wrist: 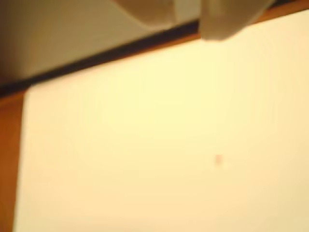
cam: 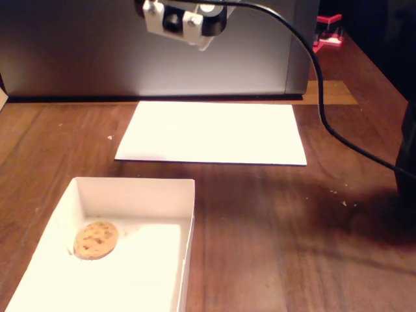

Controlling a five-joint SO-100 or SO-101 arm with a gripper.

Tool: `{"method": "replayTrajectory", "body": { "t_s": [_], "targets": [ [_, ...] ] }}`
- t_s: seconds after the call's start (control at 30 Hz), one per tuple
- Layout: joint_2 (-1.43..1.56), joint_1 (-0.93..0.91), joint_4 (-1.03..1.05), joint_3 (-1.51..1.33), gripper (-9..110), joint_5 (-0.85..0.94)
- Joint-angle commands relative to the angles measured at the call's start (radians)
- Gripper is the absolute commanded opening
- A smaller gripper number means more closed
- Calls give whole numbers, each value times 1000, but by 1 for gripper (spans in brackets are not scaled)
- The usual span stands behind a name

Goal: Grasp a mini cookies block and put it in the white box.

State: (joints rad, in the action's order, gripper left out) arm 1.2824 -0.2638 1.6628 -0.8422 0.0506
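One mini cookies block (cam: pixel 96 239), round and tan with dark chips, lies flat on the floor of the white box (cam: pixel 135 187) at the lower left of the fixed view, near its left wall. The gripper (wrist: pixel 187 24) shows only as two blurred pale shapes at the top of the wrist view, hovering over a white paper sheet. In the fixed view only the arm's white wrist end (cam: pixel 184 19) shows at the top edge, above the sheet's far side and well away from the box. I see nothing between the fingers.
A flat white paper sheet (cam: pixel 211 133) lies on the brown wooden table between the box and a grey panel (cam: pixel 97 52) at the back. A black cable (cam: pixel 325 110) hangs down at the right. Tiny crumbs (cam: pixel 344 203) dot the wood at the right.
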Motion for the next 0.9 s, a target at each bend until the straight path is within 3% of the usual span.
{"method": "replayTrajectory", "body": {
  "t_s": [0.0, 0.2, 0.47, 0.87],
  "targets": [
    [140, -44, 49, 86, 0, 6],
    [215, -40, 46, 20, 0, 29],
    [479, 75, -219, -518, 0, 29],
    [620, 92, -422, -887, 0, 48]
  ]
}}
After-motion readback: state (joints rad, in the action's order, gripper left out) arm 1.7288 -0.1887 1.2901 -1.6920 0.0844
